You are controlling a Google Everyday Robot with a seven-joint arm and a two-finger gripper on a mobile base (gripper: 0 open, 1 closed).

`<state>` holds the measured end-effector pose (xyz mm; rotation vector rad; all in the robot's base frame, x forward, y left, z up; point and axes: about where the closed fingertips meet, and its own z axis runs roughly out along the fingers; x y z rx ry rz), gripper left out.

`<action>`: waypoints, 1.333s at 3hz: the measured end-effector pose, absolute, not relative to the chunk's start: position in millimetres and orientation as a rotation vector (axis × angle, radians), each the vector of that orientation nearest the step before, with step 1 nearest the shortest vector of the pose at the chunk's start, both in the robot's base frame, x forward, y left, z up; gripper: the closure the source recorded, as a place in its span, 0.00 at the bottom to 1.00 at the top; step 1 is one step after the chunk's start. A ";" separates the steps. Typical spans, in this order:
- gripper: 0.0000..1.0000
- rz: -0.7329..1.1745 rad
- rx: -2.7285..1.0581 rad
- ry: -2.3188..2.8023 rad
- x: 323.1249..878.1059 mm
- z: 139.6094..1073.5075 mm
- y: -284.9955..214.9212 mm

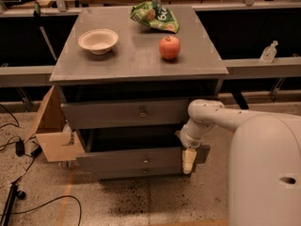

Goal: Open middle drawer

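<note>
The middle drawer (122,158), in the lower centre of the frame, is best drawn straight out and level by the gripper (188,160) at its right end, whose grasp cannot be told.

Grey desk (136,62), top surface carrying three items, all apart: cream bowl (98,41) at left; red apple (170,47) right of centre; green snack bag (154,17) at the rear edge, behind the apple. Open cardboard box (51,131) against the desk's left side. Black cables (28,206) over the speckled floor (141,201), lower left. Small clear bottle (268,52) on the ledge (263,66), far right. Pincer (188,161) low at the desk's right front, pointing down.
</note>
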<state>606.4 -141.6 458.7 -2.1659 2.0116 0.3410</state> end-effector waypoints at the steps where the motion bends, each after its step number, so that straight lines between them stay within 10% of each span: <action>1: 0.00 0.344 -2.184 2.001 612.8 444.0 -142.9; 4: 0.65 0.363 -2.197 2.054 594.8 432.5 -152.0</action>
